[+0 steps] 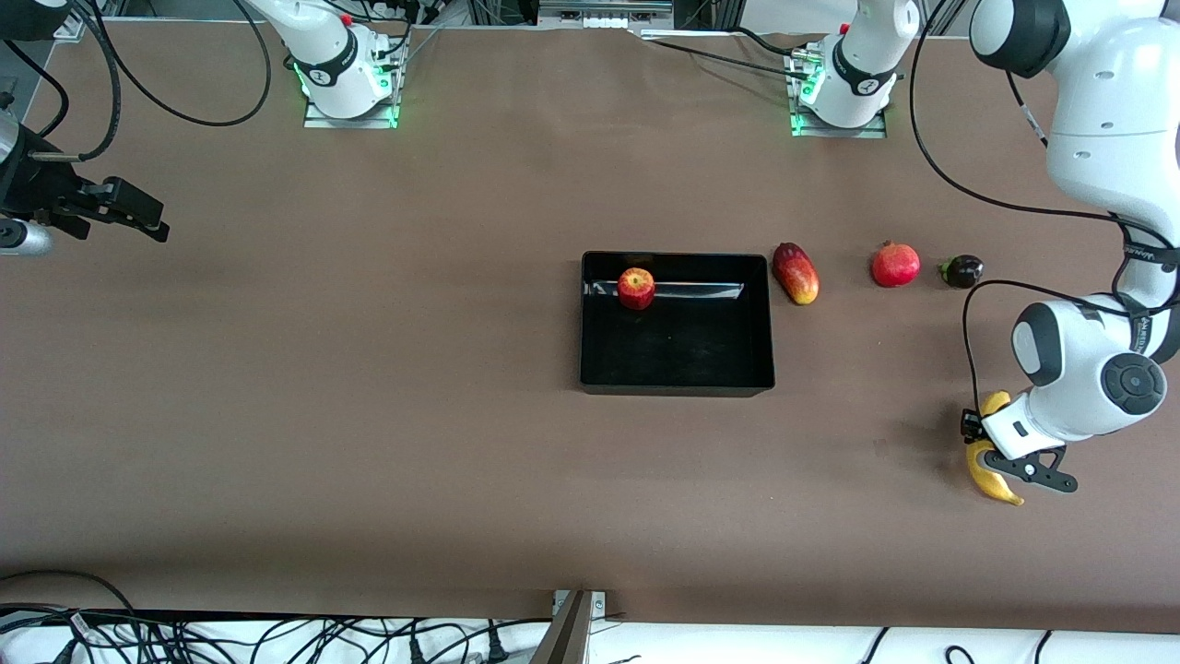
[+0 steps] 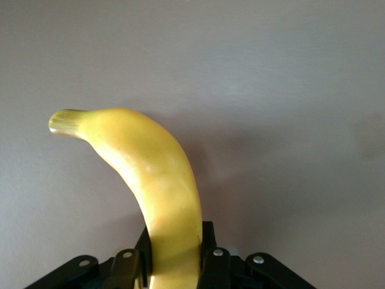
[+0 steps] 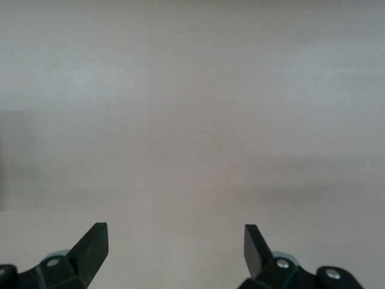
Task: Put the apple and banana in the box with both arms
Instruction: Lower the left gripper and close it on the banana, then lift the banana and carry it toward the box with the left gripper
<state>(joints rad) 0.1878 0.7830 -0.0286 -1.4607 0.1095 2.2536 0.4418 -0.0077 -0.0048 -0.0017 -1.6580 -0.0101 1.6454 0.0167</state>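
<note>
- Our left hand, lower right of the front view, clamps the banana mid-length; its long axis runs up-down in frame.
- The box sits at frame centre, up-left of it, apple inside.
- Our right hand waits wide open, upper left.

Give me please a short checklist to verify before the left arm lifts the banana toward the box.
1. Left gripper shut on the banana: ok, the fingers press both its sides.
2. Grip near the banana's middle: ok, both ends show and the fingers hold it about halfway.
3. Box has free floor for the banana: ok, only the apple lies in it, at the wall nearest the robots' bases.
4. Right gripper out of the way: ok, it waits open over bare table at the right arm's end.
5. Elongated red-and-yellow fruit beside the box: ok, lying right up against the wall.
</note>
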